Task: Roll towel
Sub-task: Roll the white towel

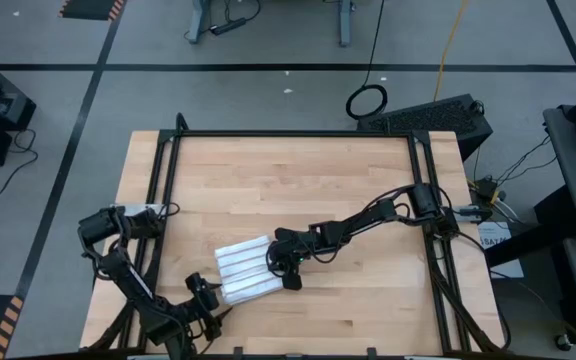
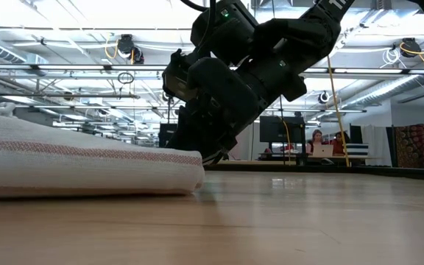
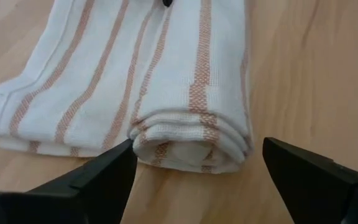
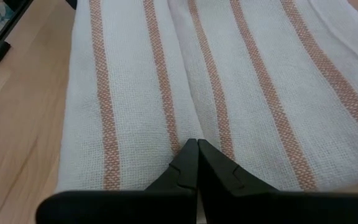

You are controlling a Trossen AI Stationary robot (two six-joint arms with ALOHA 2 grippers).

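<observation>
The towel (image 1: 247, 271), white with narrow tan stripes, lies near the table's front edge as a folded bundle. Its rolled end (image 3: 191, 146) faces my left gripper (image 3: 194, 149). That gripper (image 1: 211, 292) is open at the towel's near-left end, with one finger on each side of the rolled end. I cannot tell whether either finger touches the cloth. My right gripper (image 1: 288, 272) is shut at the towel's right end, with its tips down on the cloth (image 4: 197, 144). In the low view the towel (image 2: 87, 162) lies flat on the wood. My right gripper presses its shut fingertips (image 4: 188, 155) on the towel's top face (image 4: 194, 124), between two tan stripes near its right end. The fingers slant down from the table's right side. The towel lies flat on the table beneath them.
The wooden table (image 1: 318, 180) has bare wood on the far side and to the right of the towel. Black frame rails (image 1: 158, 200) (image 1: 430, 230) run along its left and right sides. A person sits at a laptop (image 2: 319, 144) in the room behind.
</observation>
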